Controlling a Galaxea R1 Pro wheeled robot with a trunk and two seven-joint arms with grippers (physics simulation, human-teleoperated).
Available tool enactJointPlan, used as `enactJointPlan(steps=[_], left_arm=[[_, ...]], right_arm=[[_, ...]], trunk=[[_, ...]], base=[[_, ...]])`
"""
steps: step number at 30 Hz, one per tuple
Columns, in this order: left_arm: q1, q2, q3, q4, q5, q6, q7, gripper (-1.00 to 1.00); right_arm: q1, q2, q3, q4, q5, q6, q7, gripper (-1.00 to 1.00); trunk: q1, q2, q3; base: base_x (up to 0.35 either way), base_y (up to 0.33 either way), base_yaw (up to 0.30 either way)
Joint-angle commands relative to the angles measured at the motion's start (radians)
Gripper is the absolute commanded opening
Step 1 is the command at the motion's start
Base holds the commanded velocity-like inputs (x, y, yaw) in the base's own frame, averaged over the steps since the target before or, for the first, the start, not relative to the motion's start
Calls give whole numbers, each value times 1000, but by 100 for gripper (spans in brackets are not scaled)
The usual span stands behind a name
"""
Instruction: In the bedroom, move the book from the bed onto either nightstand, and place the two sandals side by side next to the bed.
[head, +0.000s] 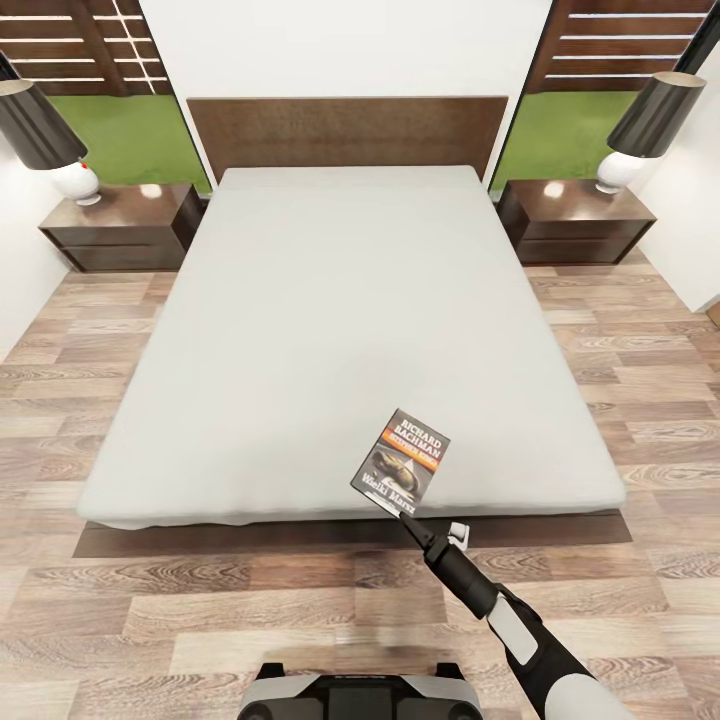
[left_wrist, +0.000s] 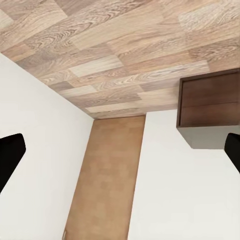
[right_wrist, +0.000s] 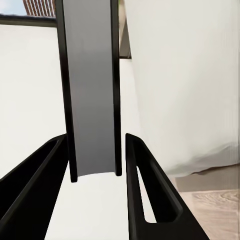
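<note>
We see our right gripper (head: 404, 512) clamped on the book (head: 402, 459), holding it over the bed's (head: 300, 330) foot edge, toward its right corner. Our left gripper's (left_wrist: 120, 150) fingers (left_wrist: 9, 155) stand wide apart with nothing between them.

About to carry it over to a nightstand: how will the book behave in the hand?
The book looks thick but small, so probably light. The right hand pinches only its near edge, so it may sag or swing. Its cover looks smooth; it could slip between the fingers if moved fast.
</note>
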Motion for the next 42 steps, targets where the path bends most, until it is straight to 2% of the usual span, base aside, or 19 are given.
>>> enactJointPlan(steps=[1, 14, 42], left_arm=[[1, 0, -8, -1, 11, -3, 2, 100], [1, 0, -4, -1, 12, -6, 2, 100], [0, 0, -5, -1, 12, -6, 2, 100]], right_arm=[[0, 0, 0, 1, -7, 10, 0, -100], [0, 1, 0, 1, -8, 10, -9, -100], [0, 0, -2, 1, -9, 9, -10, -100]], trunk=[[1, -1, -1], [1, -1, 6], [1, -1, 50]], base=[[0, 0, 0], [0, 0, 0], [0, 0, 0]])
